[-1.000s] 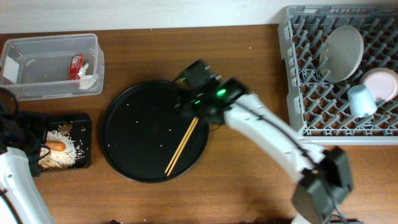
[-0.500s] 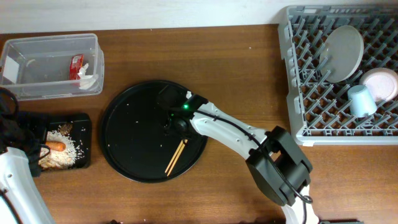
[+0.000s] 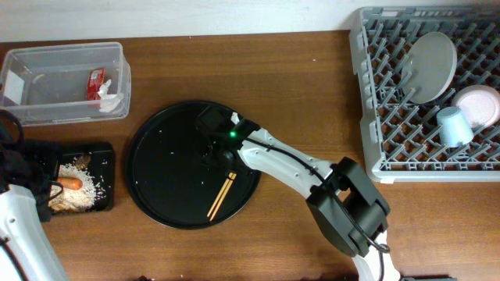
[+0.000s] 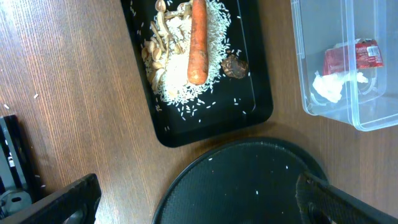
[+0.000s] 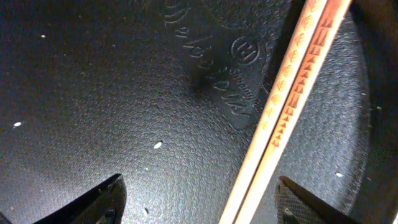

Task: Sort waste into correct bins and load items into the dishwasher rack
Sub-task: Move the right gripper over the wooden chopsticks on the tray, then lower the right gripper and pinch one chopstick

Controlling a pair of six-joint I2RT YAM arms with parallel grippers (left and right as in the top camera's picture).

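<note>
My right gripper (image 3: 216, 151) is low over the round black tray (image 3: 168, 172), open. In the right wrist view its jaws (image 5: 199, 202) straddle a pair of wooden chopsticks (image 5: 292, 106), which lie nearer the right finger and untouched. My left gripper (image 4: 196, 202) hangs open and empty above the shallow black tray. The shallow black tray (image 4: 261, 106) holds rice (image 4: 177, 81), a carrot (image 4: 198, 43) and a brown lump (image 4: 234, 65). The clear tub (image 4: 305, 62) holds a red sachet (image 4: 351, 57) and a tissue (image 4: 333, 86). The rack (image 3: 391, 148) carries the plate (image 3: 432, 66), dish (image 3: 478, 105) and cup (image 3: 454, 126).
A few rice grains are scattered over the round black tray (image 4: 249, 186). The chopsticks (image 3: 221, 195) lie slanted on its lower right part. The right arm stretches from the table's front edge across bare wood between tray and rack.
The right gripper has come down from above the tray's far rim to the chopsticks' upper end, and its jaws have narrowed a little. The left arm has not moved.
</note>
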